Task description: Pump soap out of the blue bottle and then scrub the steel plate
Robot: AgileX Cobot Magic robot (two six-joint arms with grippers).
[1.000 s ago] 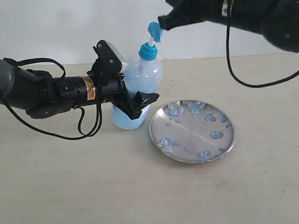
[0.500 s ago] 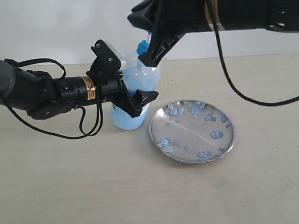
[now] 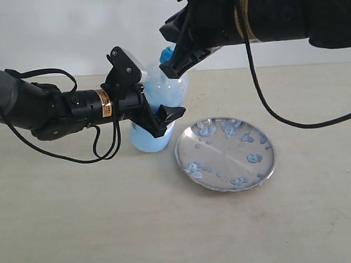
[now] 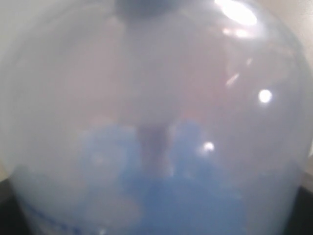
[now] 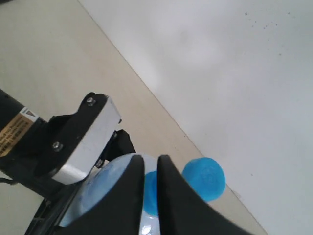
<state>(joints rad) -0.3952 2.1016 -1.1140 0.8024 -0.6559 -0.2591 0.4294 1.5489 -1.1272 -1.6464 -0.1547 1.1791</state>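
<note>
The blue bottle (image 3: 164,92) stands on the table (image 3: 80,221), just beside the steel plate (image 3: 225,154), which is dotted with soap (image 3: 254,158). The left gripper (image 3: 156,116) is clamped round the bottle's body, which fills the left wrist view. The right gripper (image 3: 166,67), fingers nearly together, sits at the bottle's top and hides most of the pump head (image 5: 203,178). A black cable (image 3: 101,152) loops under the left arm.

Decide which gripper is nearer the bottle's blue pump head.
Right. The right gripper sits on the pump head; the left gripper clamps the blue bottle lower down.
</note>
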